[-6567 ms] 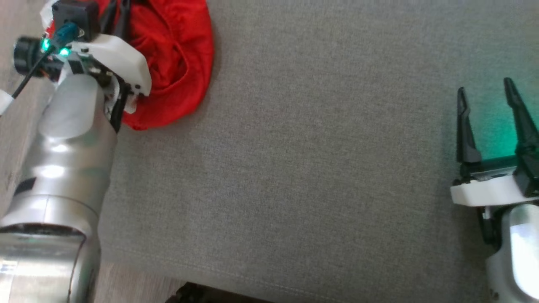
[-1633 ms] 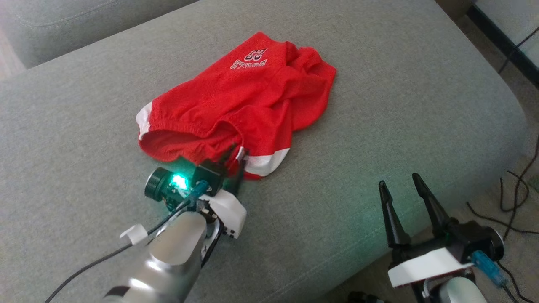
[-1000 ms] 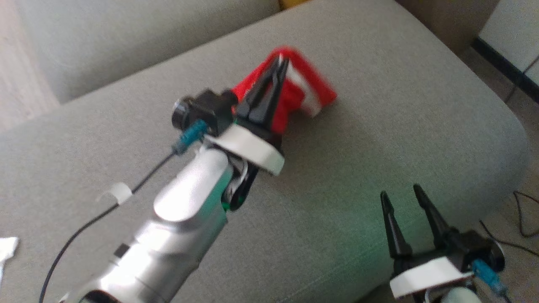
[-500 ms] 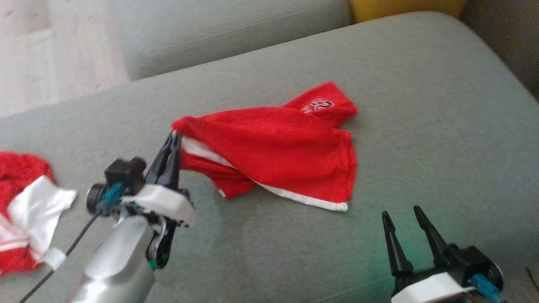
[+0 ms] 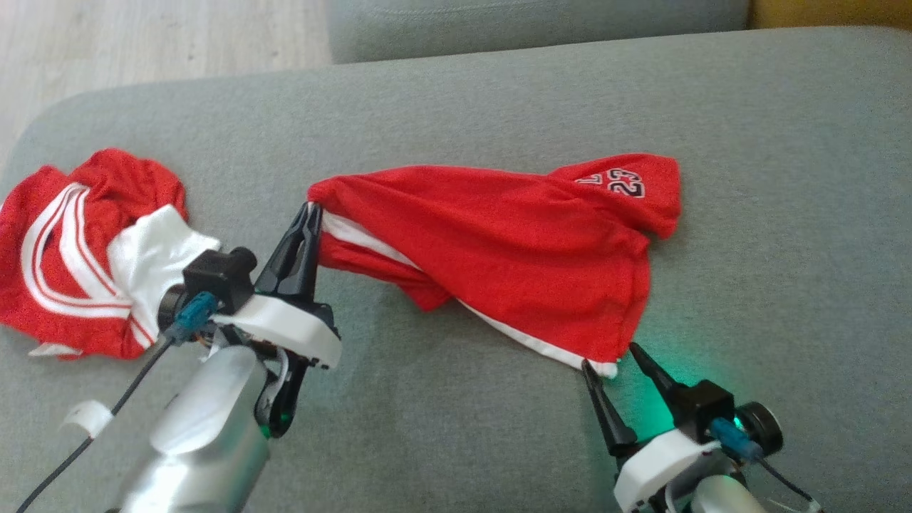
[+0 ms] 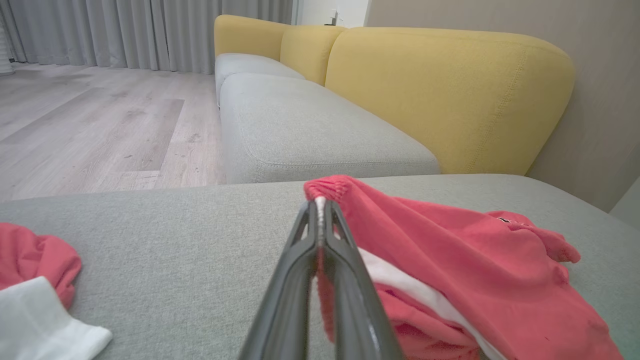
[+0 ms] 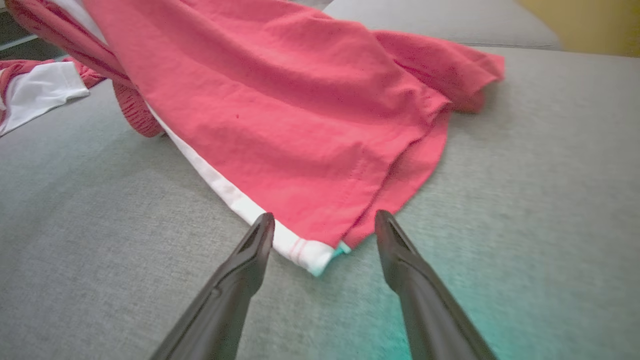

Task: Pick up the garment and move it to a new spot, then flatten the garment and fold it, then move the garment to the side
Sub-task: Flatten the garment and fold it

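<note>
Red fabric shorts with white trim and a printed number 23 are lying stretched across the middle of the grey fabric sofa seat. The left jaws are pinching one bunched end of the shorts, pressed tight on the cloth and holding it a little above the seat. The right jaws are standing wide apart at the white-trimmed lower corner of the shorts. This corner is lying between the two fingertips, and nothing is gripped there. A crumpled red and white garment is lying near the left end of the seat, well apart from the shorts.
</note>
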Motion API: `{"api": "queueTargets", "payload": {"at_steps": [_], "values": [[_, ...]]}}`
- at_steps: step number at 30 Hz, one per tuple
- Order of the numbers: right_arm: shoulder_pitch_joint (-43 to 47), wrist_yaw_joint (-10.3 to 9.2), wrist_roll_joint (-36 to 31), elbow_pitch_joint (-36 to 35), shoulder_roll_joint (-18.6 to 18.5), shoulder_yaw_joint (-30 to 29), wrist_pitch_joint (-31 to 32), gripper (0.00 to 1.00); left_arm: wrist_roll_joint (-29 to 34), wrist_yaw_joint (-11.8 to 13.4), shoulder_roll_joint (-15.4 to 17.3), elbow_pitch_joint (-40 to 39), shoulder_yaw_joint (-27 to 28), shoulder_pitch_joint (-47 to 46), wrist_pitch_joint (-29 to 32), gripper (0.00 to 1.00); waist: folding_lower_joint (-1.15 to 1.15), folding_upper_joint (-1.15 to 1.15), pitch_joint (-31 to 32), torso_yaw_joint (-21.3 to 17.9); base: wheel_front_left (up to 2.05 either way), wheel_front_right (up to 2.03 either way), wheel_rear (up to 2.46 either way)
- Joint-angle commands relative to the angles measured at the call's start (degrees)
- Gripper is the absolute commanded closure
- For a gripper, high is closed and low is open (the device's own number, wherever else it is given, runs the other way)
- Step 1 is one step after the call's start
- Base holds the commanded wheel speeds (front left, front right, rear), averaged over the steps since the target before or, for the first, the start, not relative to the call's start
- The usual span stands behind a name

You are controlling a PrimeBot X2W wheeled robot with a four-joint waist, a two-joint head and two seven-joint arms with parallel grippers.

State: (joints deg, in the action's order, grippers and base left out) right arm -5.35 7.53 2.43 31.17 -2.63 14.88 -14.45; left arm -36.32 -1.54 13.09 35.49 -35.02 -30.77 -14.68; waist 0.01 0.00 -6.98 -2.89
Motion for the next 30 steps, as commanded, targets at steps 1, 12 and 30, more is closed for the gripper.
{"api": "queueTargets", "payload": {"at_steps": [1,12,30], "values": [[-1.68,-0.04,-0.38,-0.03,-0.25,2.14,-0.55,0.0,0.63,-0.12,0.79,-1.94,2.35,-3.67,-0.31,1.0,-0.01,0.0,-1.01,1.12,0.0,0.0,0.0],[-3.27,-0.04,-0.79,3.75,-0.37,4.14,-0.55,1.0,2.08,-0.28,0.36,-2.68,3.14,-3.73,-0.31,1.0,-0.01,0.0,-0.91,1.85,0.0,0.0,0.0],[-33.57,-0.04,-3.12,-16.14,-12.36,-8.3,-0.55,1.0,7.36,-4.91,2.97,-12.08,3.7,-26.84,5.12,1.0,-0.01,0.0,-9.39,-2.17,0.0,0.0,0.0]]}}
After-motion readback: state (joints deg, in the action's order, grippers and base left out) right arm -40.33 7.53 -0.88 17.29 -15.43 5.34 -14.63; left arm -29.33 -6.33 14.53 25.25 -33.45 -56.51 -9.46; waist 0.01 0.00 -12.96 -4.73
